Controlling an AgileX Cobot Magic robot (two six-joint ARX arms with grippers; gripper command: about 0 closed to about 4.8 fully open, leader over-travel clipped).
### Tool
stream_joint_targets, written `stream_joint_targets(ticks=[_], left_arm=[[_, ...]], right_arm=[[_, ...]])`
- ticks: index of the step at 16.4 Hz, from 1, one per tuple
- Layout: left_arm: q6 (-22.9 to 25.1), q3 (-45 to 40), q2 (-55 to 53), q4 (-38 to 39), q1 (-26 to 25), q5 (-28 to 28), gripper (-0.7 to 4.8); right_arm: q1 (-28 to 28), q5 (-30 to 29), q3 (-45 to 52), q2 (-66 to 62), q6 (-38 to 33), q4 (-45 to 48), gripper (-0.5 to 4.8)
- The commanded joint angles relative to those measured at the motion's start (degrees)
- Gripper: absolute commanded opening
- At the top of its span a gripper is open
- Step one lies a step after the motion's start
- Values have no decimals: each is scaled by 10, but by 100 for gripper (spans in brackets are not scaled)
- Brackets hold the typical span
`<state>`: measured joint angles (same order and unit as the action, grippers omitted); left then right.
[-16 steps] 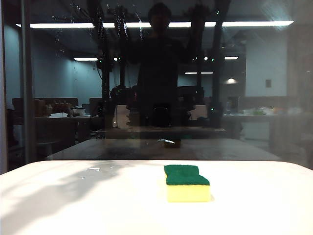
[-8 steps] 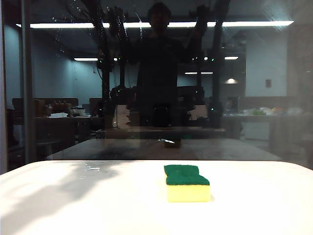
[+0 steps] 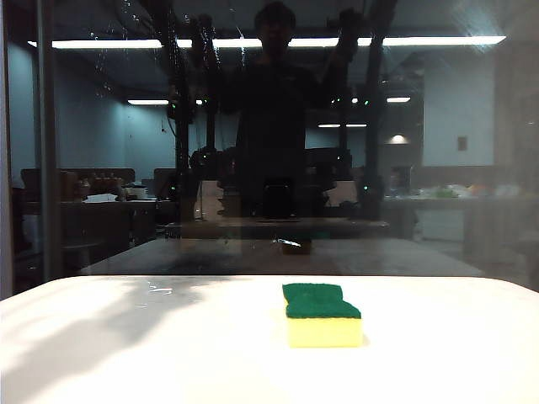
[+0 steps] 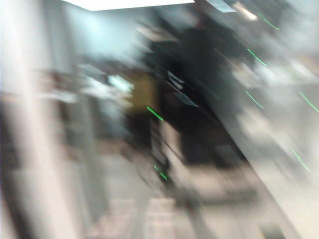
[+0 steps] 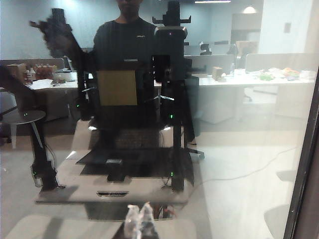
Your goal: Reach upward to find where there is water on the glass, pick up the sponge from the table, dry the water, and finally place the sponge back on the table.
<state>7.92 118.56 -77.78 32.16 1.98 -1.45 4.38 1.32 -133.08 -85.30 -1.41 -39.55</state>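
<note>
The sponge (image 3: 322, 314), yellow foam under a green scouring layer, lies flat on the white table (image 3: 126, 353), right of the middle. Behind it stands the dark glass (image 3: 446, 168), with pale droplets and thin streaks of water (image 3: 126, 21) near its upper left. Neither gripper shows directly in the exterior view; only dark mirrored arms rise high in the pane. In the right wrist view my right gripper (image 5: 140, 220) faces the glass (image 5: 239, 149), its clear fingertips (image 5: 132, 219) together and empty. The left wrist view is smeared by motion, so my left gripper cannot be made out.
A small wet patch (image 3: 160, 290) glints on the table near the pane's foot at the left. A vertical frame post (image 3: 46, 143) stands at the far left. The table's rounded back corners meet the glass. A person's silhouette (image 3: 274, 101) is mirrored in the pane.
The mirrored arm ends high in the glass have shifted slightly. The sponge has not moved.
</note>
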Motion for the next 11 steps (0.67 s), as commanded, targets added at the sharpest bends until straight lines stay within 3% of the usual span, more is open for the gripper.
stream_joint_targets(ticks=[1,3,6,11], left_arm=[[24,3,7,82,6,-104,276],[0,3,20,106,28,-164,322],[1,2,61,118,78,-161,343],[29,-1,129,176,192,-60,346]], right_arm=[[0,2,-2,3,2,7,-9],[0,2,-2,3,2,7,-9],[0,1,-2,3,2,7,-9],[0,1,-2,3,2,7,-9]])
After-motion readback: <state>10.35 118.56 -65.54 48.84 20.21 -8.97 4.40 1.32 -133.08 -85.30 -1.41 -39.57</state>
